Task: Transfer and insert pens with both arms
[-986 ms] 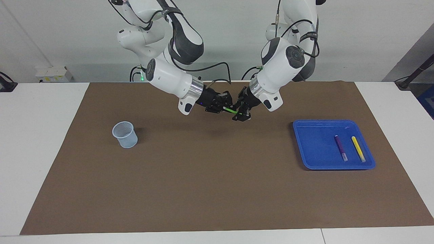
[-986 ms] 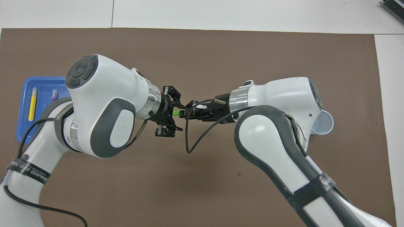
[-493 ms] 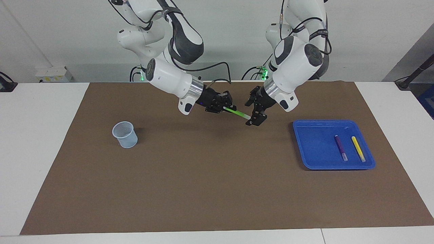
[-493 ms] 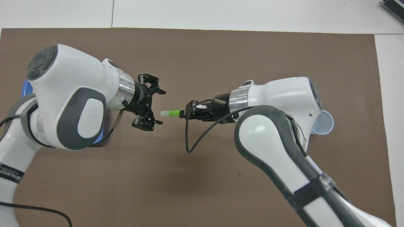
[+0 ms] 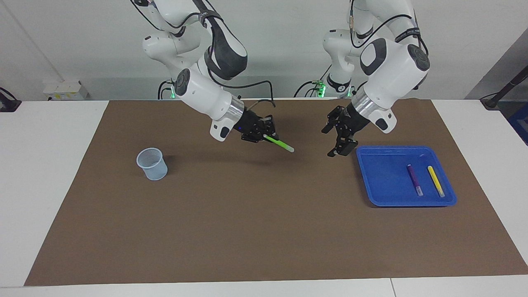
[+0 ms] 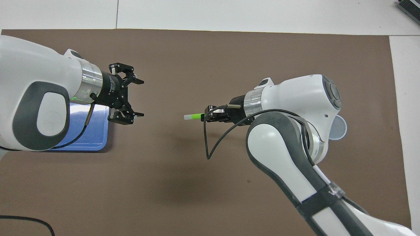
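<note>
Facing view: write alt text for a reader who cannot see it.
The right gripper holds a green pen in the air over a brown mat. The left gripper hangs open beside a blue tray holding a purple pen and a yellow pen.

Green pen (image 5: pixel 279 144), pale cap end. Purple pen (image 5: pixel 414 179) and yellow pen (image 5: pixel 435 180), both with pale end. Tray (image 5: pixel 381 181) bright blue. Cup (image 5: pixel 152 164) pale blue, fine mesh pattern. Mat (image 5: pixel 247 222) plain brown. Table (image 5: pixel 45 165) white. Arms white, dark grey covers, silver wrist rings, black grippers.
</note>
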Motion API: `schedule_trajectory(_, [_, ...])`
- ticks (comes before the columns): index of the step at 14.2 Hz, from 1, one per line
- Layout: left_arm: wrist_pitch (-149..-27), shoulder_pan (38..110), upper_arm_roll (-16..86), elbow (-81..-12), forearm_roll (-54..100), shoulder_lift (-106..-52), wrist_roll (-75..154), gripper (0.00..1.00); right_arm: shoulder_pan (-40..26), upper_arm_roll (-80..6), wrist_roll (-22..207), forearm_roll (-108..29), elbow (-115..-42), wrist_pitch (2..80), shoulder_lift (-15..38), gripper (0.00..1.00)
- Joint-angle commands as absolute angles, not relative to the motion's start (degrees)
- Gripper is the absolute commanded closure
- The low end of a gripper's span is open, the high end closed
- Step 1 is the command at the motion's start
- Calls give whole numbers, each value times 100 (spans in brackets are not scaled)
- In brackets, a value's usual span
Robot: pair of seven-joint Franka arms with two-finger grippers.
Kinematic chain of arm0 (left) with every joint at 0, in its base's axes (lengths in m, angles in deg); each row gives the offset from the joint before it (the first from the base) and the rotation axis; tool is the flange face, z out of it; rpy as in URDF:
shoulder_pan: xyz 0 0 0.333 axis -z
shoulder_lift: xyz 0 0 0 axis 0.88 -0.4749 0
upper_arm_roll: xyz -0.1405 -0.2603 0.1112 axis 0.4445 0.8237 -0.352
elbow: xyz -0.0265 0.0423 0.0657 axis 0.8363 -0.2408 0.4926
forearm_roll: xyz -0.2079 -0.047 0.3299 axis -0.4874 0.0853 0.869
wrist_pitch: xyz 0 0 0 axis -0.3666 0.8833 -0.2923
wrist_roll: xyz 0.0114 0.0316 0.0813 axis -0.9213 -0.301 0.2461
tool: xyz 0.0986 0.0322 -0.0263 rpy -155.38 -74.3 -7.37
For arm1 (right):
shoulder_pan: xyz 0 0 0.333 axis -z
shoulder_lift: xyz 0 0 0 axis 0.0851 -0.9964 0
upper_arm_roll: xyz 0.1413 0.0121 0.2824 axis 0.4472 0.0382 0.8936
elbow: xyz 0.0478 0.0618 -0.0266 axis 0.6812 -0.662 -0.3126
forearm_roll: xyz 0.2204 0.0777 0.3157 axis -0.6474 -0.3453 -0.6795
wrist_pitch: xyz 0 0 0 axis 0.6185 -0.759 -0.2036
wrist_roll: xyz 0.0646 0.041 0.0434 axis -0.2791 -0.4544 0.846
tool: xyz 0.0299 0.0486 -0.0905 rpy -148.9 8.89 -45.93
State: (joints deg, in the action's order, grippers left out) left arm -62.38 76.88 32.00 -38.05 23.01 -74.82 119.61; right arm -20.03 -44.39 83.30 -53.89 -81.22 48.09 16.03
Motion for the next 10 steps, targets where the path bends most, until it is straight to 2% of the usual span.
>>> schedule_trajectory(1, [-6444, 7484, 3237, -3849, 2384, -7396, 11890, 0, -1657, -4432, 8309, -4501, -8113, 4353, 1752, 100])
schedule_trajectory(10, [-6639, 6640, 3228, -3858, 2490, -7308, 11574, 0, -1164, -4450, 8282, -1916, -8113, 3175, 2508, 100])
